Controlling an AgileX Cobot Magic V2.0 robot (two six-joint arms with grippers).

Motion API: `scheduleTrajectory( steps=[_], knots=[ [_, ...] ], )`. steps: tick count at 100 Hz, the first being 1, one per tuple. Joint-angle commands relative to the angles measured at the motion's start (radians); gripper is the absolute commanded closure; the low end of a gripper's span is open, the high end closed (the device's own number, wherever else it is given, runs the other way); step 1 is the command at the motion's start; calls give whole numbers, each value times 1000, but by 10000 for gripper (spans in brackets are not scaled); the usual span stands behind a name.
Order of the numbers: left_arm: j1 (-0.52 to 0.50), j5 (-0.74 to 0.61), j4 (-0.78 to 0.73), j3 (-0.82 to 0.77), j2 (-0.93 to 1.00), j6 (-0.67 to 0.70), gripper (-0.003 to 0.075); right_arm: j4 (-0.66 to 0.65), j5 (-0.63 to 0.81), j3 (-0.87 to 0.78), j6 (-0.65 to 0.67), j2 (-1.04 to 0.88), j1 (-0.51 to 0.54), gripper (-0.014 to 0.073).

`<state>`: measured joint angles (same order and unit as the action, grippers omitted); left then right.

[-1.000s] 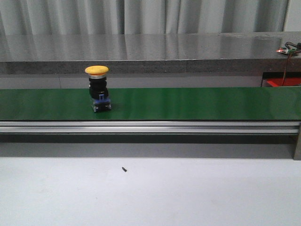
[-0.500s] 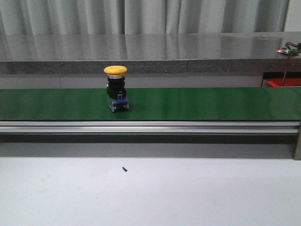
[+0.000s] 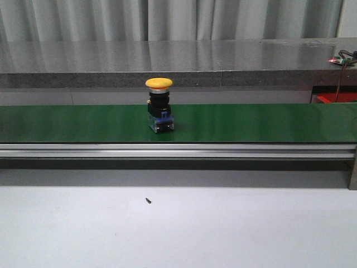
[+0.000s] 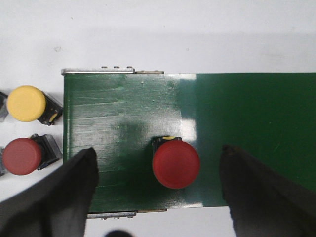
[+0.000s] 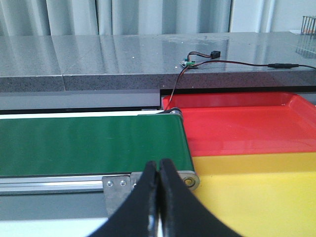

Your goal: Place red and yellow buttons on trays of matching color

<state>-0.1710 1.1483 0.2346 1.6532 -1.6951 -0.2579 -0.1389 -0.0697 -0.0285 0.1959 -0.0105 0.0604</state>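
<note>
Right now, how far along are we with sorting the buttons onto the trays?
Nothing looks sorted yet: the visible parts of the red tray and yellow tray hold no buttons. Nothing is in hand: the left gripper is open over a red button on the green belt, and the right gripper is shut and empty. A yellow button stands on the belt. Two more buttons wait off the belt's end.

— What sort of place is this?
— A lab or industrial test cell. A long green conveyor belt (image 3: 251, 123) on a bare aluminium rail (image 3: 178, 151) runs across the middle of the frame above a plain white counter (image 3: 223, 229).
— Anything else?
— A grey polished stone ledge (image 3: 178, 61) and pale pleated curtains (image 3: 167, 19) fill the top, and a small green circuit board with loose wires (image 5: 189, 61) lies on the ledge at upper centre of the right wrist view.
</note>
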Motion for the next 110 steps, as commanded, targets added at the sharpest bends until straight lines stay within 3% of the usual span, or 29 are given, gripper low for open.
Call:
scheduleTrajectory(
  steps=[1, 22, 110],
  knots=[
    [14, -41, 29, 14, 104, 8, 337, -4, 81, 18, -1, -18, -2, 660],
    [43, -73, 29, -93, 257, 8, 741, -4, 81, 18, -1, -18, -2, 660],
    [54, -361, 46, -766, 991, 4, 740, -4, 138, 18, -1, -18, -2, 660]
  ],
)
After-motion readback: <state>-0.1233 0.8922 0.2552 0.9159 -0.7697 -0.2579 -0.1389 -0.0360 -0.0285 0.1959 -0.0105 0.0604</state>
